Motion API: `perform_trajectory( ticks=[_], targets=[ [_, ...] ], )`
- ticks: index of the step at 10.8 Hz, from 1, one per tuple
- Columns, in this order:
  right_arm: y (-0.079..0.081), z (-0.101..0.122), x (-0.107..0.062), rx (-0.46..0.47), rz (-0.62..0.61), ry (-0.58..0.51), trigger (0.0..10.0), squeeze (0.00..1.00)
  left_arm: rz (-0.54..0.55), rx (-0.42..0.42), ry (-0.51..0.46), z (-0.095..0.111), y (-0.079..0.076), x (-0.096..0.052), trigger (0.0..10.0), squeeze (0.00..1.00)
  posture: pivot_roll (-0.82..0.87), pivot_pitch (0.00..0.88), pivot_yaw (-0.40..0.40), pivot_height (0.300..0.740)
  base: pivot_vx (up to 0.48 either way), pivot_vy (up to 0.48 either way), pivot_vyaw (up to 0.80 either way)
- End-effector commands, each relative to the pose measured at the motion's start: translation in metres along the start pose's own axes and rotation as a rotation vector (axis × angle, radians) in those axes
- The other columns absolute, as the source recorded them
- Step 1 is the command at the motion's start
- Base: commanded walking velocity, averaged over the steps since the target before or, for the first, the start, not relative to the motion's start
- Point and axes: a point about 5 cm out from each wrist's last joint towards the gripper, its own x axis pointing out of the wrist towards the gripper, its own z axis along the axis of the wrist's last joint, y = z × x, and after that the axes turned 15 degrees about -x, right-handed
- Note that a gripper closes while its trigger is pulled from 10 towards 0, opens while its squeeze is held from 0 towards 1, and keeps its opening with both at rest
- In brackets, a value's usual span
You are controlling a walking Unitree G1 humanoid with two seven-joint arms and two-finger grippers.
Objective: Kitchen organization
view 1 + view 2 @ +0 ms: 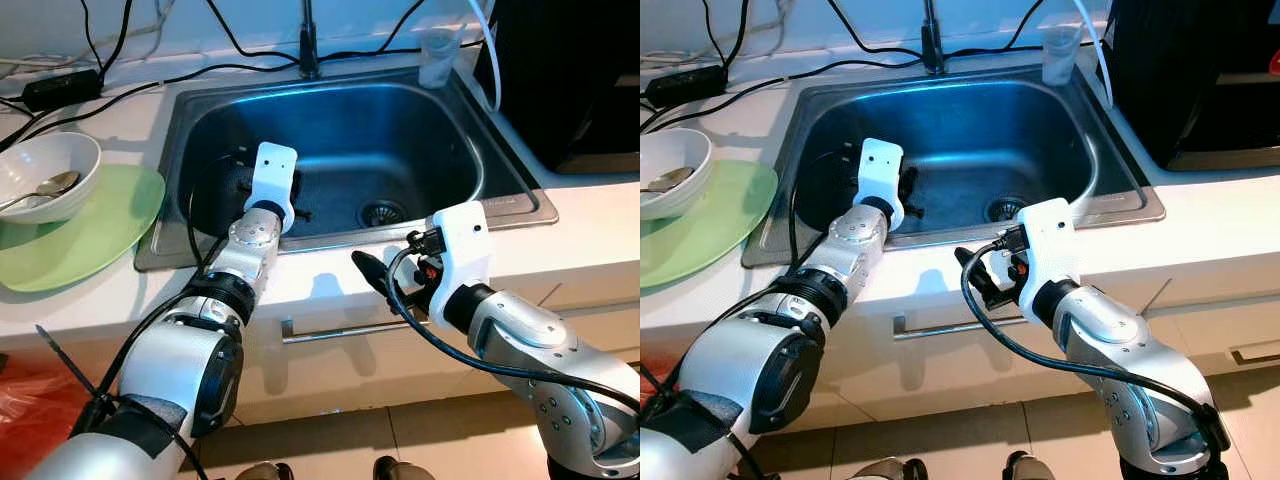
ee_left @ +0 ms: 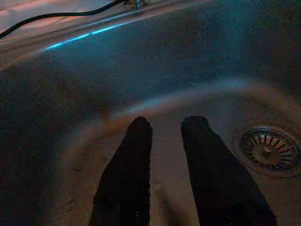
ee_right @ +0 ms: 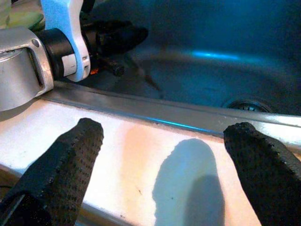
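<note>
Two silver-grey metal arms, rounded shells, black ring joints at elbows and wrists. White plastic wrist housing on each arm. Left arm (image 1: pixel 215 330): bulbous silver forearm, black ribbed collar, black cable looping along it, black zip tie end sticking out near shoulder. Right arm (image 1: pixel 540 350): thick black cable curving from wrist housing along forearm, small screws on silver shell, red spot among black connectors. Right gripper (image 3: pixel 162 162) fingers (image 3: pixel 70 160) black, dotted rubber texture. Left gripper (image 2: pixel 165 141) fingers (image 2: pixel 129 174) long, black, matte.

Left hand (image 2: pixel 165 123) reaches forward (fingers nearly closed); right hand (image 3: pixel 162 136) spread wide.
</note>
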Motion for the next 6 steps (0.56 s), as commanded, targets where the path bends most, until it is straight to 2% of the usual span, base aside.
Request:
perform_trajectory(
  ticks=[1, 4, 6],
  targets=[
    [0.003, 0.003, -0.002, -0.013, -0.002, -0.020, 10.0, 0.00, -0.004, -0.014, 0.004, 0.005, -0.001, 0.002, 10.0, 1.00, -0.16, 0.093, 0.121, 0.740, 0.000, 0.000, 0.00],
    [0.003, 0.002, 0.001, -0.016, -0.005, -0.021, 10.0, 0.00, 0.007, -0.007, -0.023, 0.011, 0.000, 0.003, 10.0, 1.00, -0.15, 0.088, 0.122, 0.740, 0.000, 0.000, 0.00],
    [0.001, 0.002, 0.002, -0.021, -0.010, -0.025, 10.0, 0.00, 0.057, 0.025, -0.100, 0.027, 0.006, 0.005, 10.0, 1.00, -0.15, 0.080, 0.115, 0.740, 0.000, 0.000, 0.00]
  ],
)
